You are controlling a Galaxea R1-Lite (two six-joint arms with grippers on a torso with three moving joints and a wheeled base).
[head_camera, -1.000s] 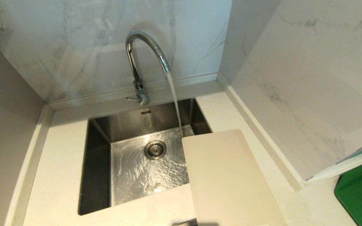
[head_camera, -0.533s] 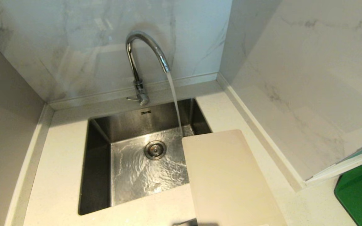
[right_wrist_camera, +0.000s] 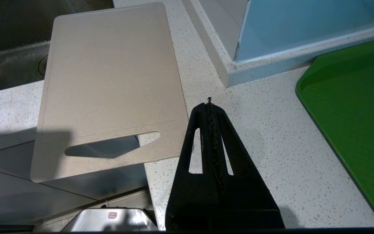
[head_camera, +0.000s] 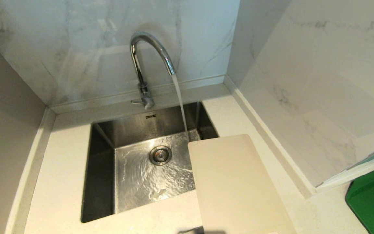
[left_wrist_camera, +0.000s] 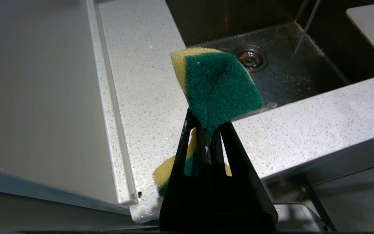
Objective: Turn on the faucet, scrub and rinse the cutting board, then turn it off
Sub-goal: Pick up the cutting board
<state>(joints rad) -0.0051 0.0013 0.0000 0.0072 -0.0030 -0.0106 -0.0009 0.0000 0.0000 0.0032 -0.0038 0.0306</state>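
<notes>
We see the cutting board (head_camera: pixel 235 185) lying flat on the speckled countertop (head_camera: pixel 63 182) at the right side of the sink (head_camera: pixel 102 175), its far corner jutting out over the basin and its slotted handle end overhanging the counter's near edge in the right wrist view. Behind the sink stands the faucet (head_camera: pixel 144 58), its arched spout pouring a steady stream of water (head_camera: pixel 180 104) that lands just beyond the board's far edge and ripples around the drain (head_camera: pixel 160 155).

Our left gripper (left_wrist_camera: pixel 208 130) is held back over the near left part of the counter, its fingers pinched together on a yellow and green sponge (left_wrist_camera: pixel 219 87), which sticks up folded above the tips. Our right gripper (right_wrist_camera: pixel 209 105) hovers over the counter just beside the board's handle end, its fingers pressed together on nothing. To its right lies a green tray (right_wrist_camera: pixel 355 113), below a marble wall (head_camera: pixel 317 81).
</notes>
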